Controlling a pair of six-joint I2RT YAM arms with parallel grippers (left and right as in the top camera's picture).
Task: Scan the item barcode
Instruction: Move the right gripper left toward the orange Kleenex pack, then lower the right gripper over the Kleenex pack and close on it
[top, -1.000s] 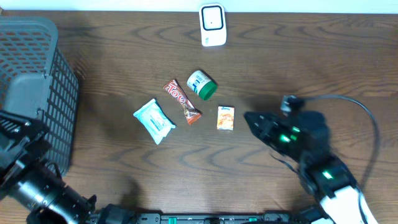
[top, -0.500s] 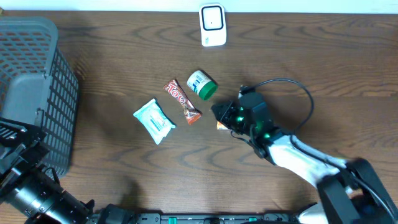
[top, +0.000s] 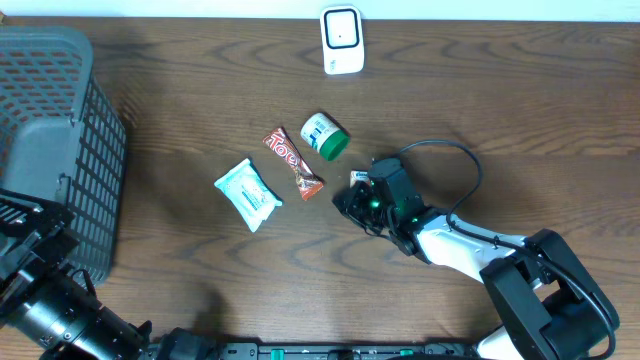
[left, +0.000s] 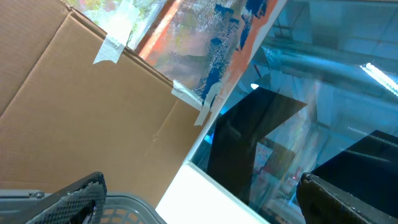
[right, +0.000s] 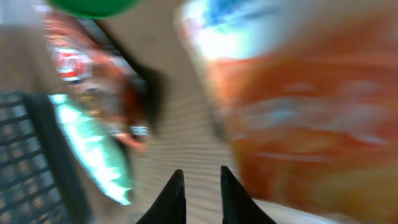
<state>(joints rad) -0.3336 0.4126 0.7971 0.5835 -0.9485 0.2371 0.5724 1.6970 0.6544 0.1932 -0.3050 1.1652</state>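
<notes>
While left jaws gape, right jaws, nearly together, cover the orange packet (right: 311, 118), hiding its long axis.

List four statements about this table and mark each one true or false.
1. The white scanner stands at the table's far edge. True.
2. The green-lidded jar lies inside the basket. False: it lies on the table, next to the chocolate bar.
3. The left gripper is wide open with nothing between its fingers. True.
4. The right gripper is over the teal packet. False: it is at the orange box.
</notes>
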